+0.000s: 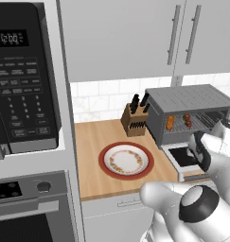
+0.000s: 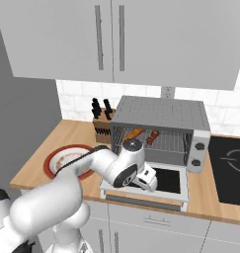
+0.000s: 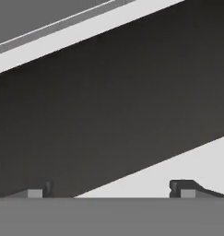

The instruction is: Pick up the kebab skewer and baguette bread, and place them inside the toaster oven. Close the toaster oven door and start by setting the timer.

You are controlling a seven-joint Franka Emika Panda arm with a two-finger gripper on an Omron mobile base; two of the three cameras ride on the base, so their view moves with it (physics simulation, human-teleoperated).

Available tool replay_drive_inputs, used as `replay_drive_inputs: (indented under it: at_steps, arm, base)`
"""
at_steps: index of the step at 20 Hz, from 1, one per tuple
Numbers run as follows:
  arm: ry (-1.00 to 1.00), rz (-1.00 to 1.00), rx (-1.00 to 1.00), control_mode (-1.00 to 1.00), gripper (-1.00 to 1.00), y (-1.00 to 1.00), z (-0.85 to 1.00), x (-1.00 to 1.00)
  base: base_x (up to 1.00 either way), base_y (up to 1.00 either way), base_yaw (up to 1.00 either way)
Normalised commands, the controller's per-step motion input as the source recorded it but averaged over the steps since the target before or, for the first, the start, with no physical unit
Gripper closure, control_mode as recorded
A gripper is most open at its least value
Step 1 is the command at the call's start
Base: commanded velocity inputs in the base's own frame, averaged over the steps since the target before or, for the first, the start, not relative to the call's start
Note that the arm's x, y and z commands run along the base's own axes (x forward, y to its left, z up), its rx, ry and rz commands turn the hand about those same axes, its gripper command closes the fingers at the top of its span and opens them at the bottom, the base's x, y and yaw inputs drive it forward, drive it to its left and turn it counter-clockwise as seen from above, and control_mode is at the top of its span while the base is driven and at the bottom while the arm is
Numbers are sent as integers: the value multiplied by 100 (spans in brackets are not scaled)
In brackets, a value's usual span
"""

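The toaster oven [image 1: 187, 101] [image 2: 161, 113] stands on the counter with its door [image 2: 168, 182] [image 1: 182, 157] folded down flat. On the wire rack inside lie the orange-brown baguette bread [image 2: 135, 133] [image 1: 170, 123] and, to its right, the kebab skewer [image 2: 152, 137] [image 1: 187, 120]. My gripper [image 2: 151, 183] [image 3: 112, 190] hangs low over the lowered door, open, with nothing between its fingers. In the hand view the door's dark glass [image 3: 109, 115] runs as a slanted band just beyond the fingertips [image 3: 187, 188].
A red-rimmed plate [image 1: 126, 160] [image 2: 67, 158] lies left of the oven, a knife block [image 1: 135, 118] [image 2: 101, 123] behind it. The oven's knobs [image 2: 199, 147] are on its right side. A black cooktop [image 2: 230, 168] is at the right, a microwave [image 1: 22, 75] and wall oven [image 1: 26, 208] at the left.
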Motion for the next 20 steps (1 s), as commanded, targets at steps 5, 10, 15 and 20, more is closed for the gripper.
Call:
replay_drive_inputs:
  at_steps: [5, 10, 15, 20]
  arm:
    - [12, 32, -3, -100, -100, 0, -47, -52]
    - [15, 17, -4, -100, -100, 0, -72, -4]
    - [4, 5, 0, -100, -100, 0, -29, -61]
    - [0, 0, 0, -100, -100, 0, -9, -75]
  base:
    - [0, 0, 0]
    - [0, 0, 0]
    - [0, 0, 0]
    - [0, 0, 0]
